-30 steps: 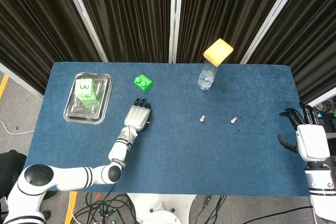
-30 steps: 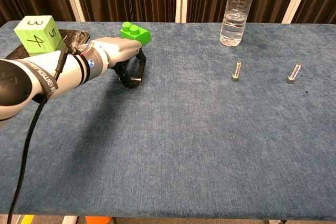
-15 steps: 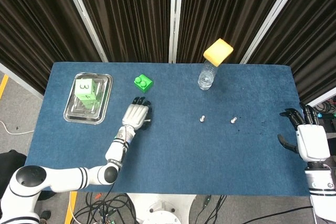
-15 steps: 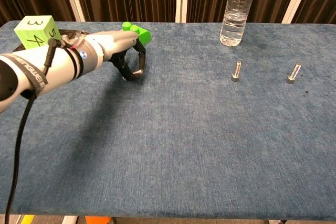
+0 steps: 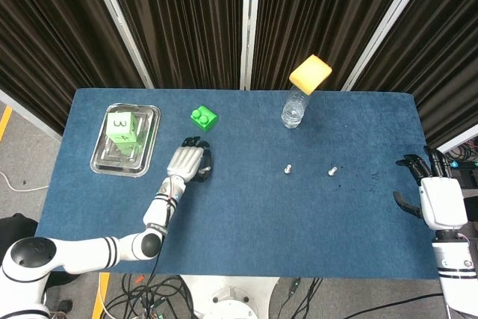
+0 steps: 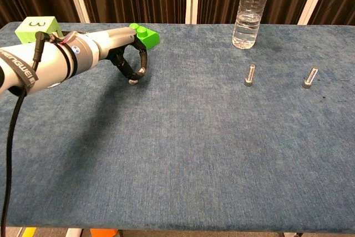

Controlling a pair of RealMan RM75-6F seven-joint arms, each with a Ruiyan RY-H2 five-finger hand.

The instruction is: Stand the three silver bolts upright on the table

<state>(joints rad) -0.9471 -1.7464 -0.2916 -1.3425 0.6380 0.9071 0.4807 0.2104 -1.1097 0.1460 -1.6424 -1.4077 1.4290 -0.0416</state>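
Two silver bolts stand upright on the blue table, one [image 5: 287,169] [image 6: 250,74] at centre and the other [image 5: 332,172] [image 6: 311,77] to its right. My left hand [image 5: 187,161] [image 6: 123,54] hovers just in front of the green brick, fingers curled downward. A third silver bolt [image 6: 135,76] is pinched at its fingertips, low over the cloth and partly hidden by the dark fingers. My right hand [image 5: 434,198] hangs off the table's right edge with fingers apart, holding nothing, far from the bolts.
A green two-stud brick [image 5: 202,118] [image 6: 145,34] lies just behind my left hand. A metal tray [image 5: 101,159] at the left holds a numbered green cube [image 5: 123,126] [image 6: 36,27]. A water bottle [image 5: 294,110] [image 6: 248,9] topped by a yellow sponge [image 5: 310,74] stands behind the bolts.
My left hand has risen a little, taking the pinched bolt with it. The two standing bolts and my right hand have stayed put.
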